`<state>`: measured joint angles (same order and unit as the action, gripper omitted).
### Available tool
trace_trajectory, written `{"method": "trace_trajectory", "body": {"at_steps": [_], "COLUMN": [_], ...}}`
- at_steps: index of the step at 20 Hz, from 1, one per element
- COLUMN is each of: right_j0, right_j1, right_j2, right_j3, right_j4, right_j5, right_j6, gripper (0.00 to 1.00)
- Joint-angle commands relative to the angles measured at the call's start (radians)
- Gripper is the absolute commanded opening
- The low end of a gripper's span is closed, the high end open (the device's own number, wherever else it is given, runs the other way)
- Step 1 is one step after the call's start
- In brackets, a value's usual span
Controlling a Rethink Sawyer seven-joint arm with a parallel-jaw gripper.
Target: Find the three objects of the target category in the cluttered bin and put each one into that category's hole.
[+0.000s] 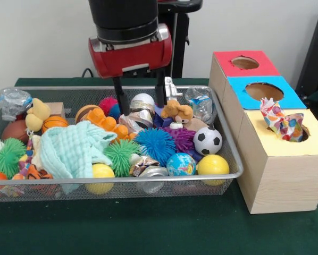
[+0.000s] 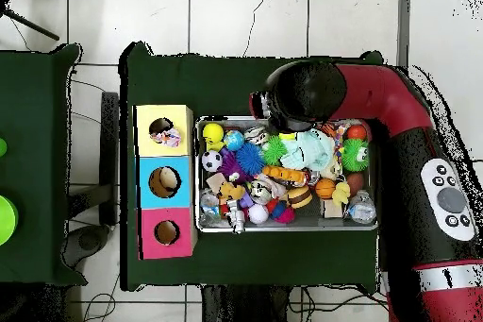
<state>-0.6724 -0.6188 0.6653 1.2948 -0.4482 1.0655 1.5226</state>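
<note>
The wire bin [image 1: 231,154] is holding a jumble of toys so the arm has to dig for its targets, and beside the bin the three-hole box [image 1: 270,159] is waiting, a crumpled colourful wrapper [image 1: 281,121] sticking out of its yellow hole. Above the bin's near edge, the gripper [image 1: 141,96] is hanging with fingers spread open, high up and nearer the front camera than a crinkled foil wrapper [image 1: 139,112], seemingly the next target; the tips are not touching it
</note>
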Motion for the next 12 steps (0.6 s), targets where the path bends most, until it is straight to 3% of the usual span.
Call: {"method": "trace_trajectory", "body": {"at_steps": [1,7,12], "right_j0": [-0.004,0.004,0.026], "right_j1": [0.024,0.097,0.176], "right_j2": [0.058,0.069,0.073], "right_j3": [-0.084,-0.184,-0.337], "right_j4": [-0.048,-0.082,-0.157], "right_j5": [0.12,0.136,0.138], "right_j6": [-0.358,-0.43,-0.552], "gripper": [1.0,1.0,1.0]}}
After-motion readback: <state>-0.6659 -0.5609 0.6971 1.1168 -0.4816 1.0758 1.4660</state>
